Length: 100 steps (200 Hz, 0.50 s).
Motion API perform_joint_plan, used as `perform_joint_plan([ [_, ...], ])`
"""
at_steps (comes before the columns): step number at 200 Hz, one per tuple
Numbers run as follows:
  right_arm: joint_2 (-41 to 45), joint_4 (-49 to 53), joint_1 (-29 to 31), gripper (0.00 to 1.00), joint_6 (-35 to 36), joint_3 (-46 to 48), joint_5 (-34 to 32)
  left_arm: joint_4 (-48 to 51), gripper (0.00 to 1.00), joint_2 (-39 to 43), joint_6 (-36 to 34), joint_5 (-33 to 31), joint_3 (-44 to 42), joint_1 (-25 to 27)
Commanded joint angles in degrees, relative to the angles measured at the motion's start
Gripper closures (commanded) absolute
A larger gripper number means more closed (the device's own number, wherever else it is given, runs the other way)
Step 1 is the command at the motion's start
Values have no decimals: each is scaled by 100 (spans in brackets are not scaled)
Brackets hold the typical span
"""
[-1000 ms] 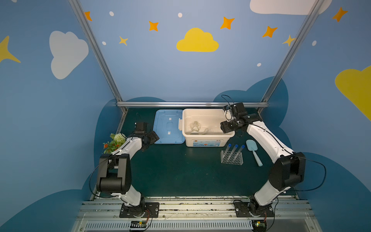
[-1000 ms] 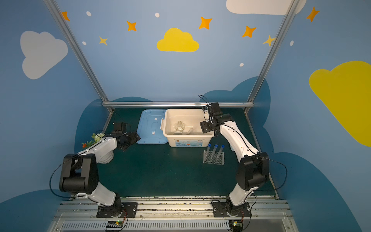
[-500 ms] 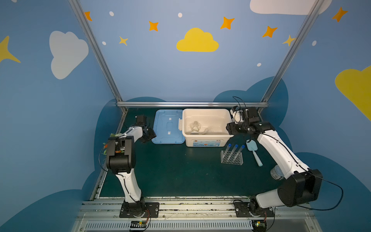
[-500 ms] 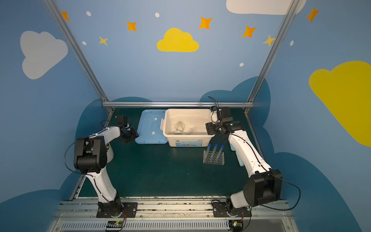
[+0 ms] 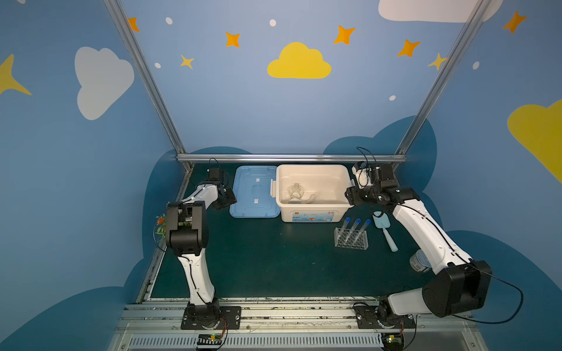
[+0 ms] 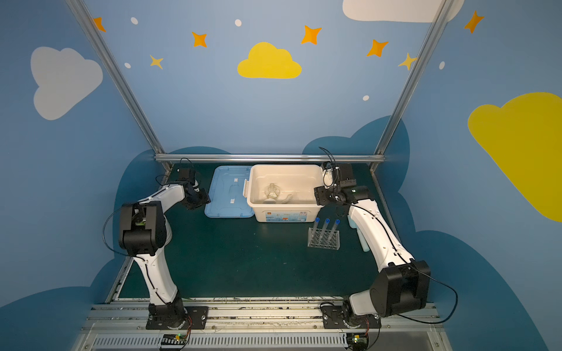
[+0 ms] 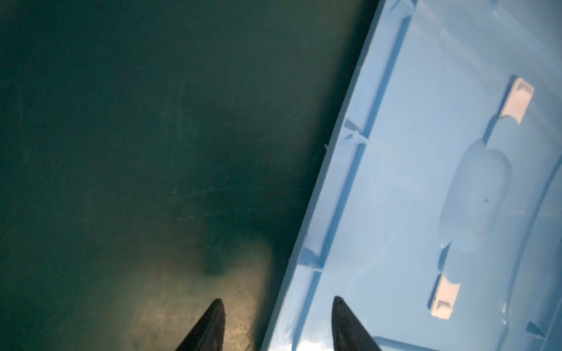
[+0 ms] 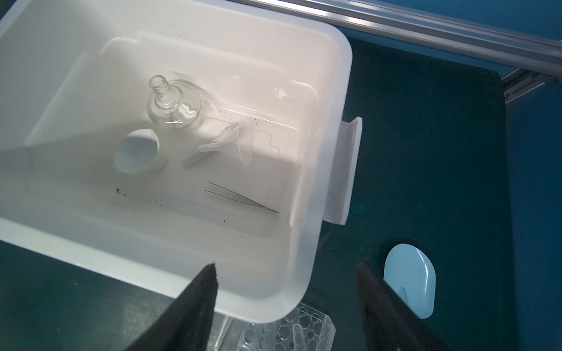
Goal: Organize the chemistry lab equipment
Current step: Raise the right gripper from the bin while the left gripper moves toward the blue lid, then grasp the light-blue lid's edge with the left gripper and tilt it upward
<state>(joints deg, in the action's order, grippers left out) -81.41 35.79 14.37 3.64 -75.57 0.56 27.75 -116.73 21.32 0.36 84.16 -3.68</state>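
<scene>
White bin holds flask, mortar, funnel and thin rod. Its blue lid lies alongside, edge now straddled by the left gripper, jaws narrowed yet apart. The right gripper, spread and empty, hangs over the bin's right end, near the rack of test tubes, probably next.

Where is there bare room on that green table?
The widest bare stretch of the dark green table is the front middle, bordered by the flat blue lid, the white plastic bin and the clear test-tube rack. Crowded: the right side, with rack, pale blue scoop and small cup.
</scene>
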Motion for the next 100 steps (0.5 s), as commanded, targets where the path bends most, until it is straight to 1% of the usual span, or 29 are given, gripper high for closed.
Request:
perform_joint_plan([
  [1, 210, -6, -38, 28, -28, 68, 76, 363, 43, -239, -168, -108, 452, 3],
  [24, 239, 51, -49, 28, -39, 67, 41, 657, 46, -517, -218, -150, 803, 6],
  [50, 314, 21, -84, 27, -13, 131, 32, 706, 56, -627, -250, -244, 827, 23],
  [84, 323, 7, -110, 28, -33, 118, 117, 948, 56, -829, -427, -296, 1094, 63],
  [100, 322, 16, -119, 28, -51, 110, 144, 1067, 58, -956, -514, -301, 1269, 95],
])
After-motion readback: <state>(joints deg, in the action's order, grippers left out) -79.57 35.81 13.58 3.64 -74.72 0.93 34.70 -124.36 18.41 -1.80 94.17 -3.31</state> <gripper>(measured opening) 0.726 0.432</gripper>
